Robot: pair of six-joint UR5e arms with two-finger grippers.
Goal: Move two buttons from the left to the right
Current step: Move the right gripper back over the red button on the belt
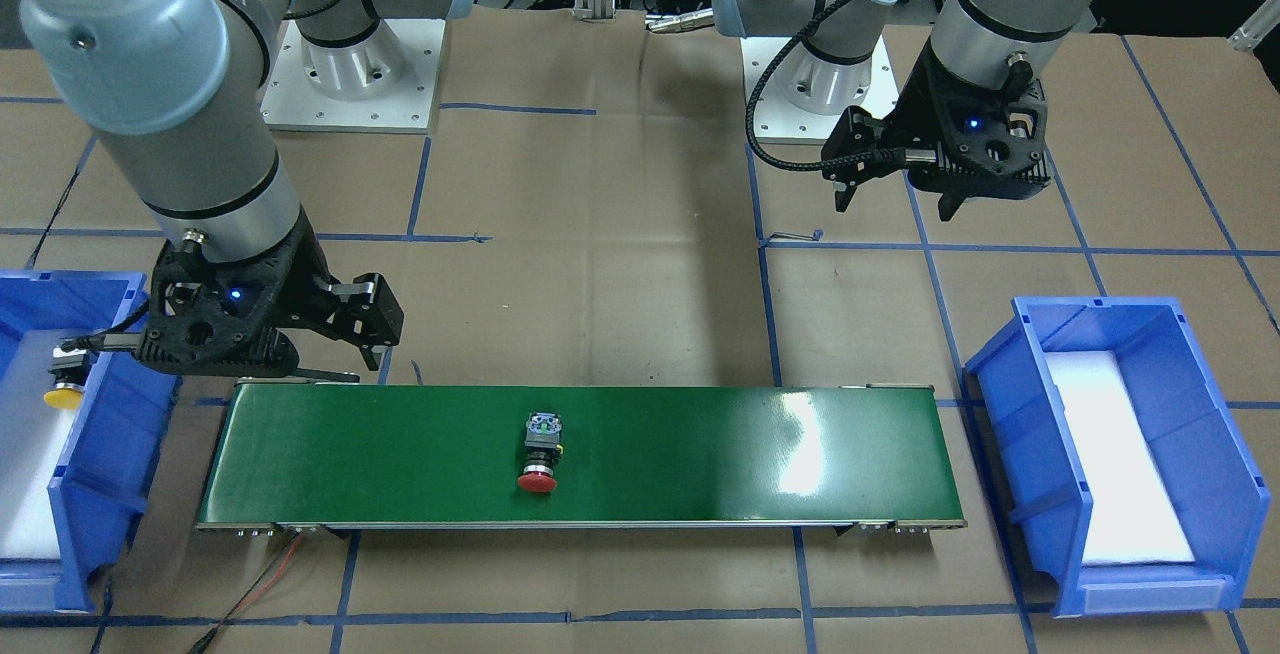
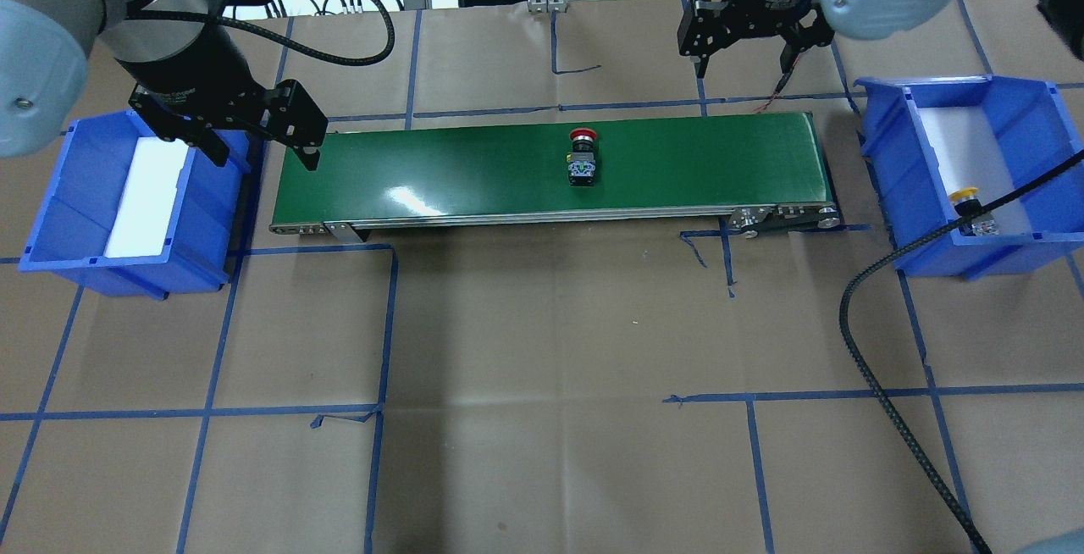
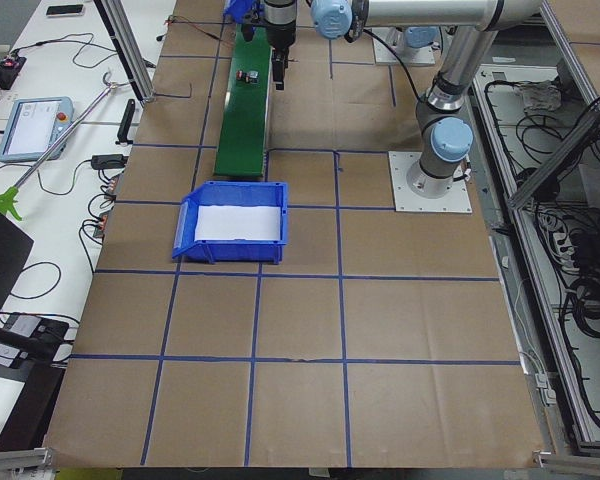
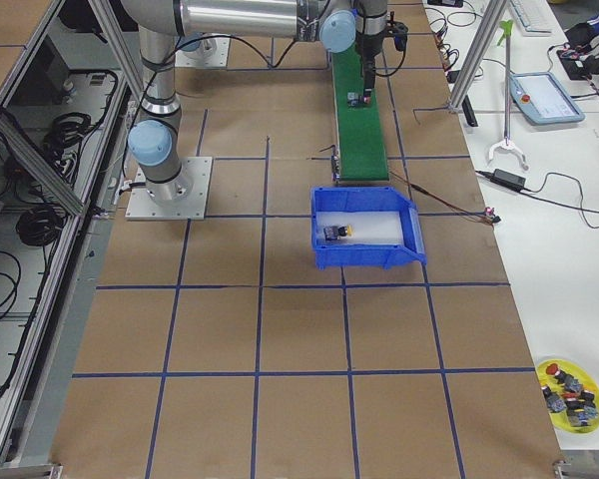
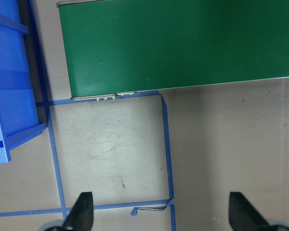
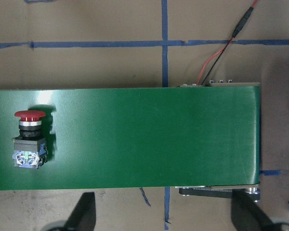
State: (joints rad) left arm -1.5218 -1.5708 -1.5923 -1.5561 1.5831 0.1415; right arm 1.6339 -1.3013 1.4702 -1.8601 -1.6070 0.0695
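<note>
Left arm: the wrist points straight down and the left gripper hangs above the table, close to the left end of the green belt, beside the left bin.
Left pincer: the fingers are spread wide with nothing between them; brown paper and blue tape lie below.
Right arm: the wrist also points down, and the right gripper hangs high over the belt's right end. Its wrist camera looks down on that end.
Right pincer: the jaws are parted and empty.
Red button: it lies on its side about midway along the belt, clear of both long edges. Its cap faces the belt's far edge and its grey block faces the robot's edge. Neither gripper touches it.
Yellow button: it rests on the white pad in the right bin, towards the bin's robot-side end.
Left bin: it holds a white pad.
</note>
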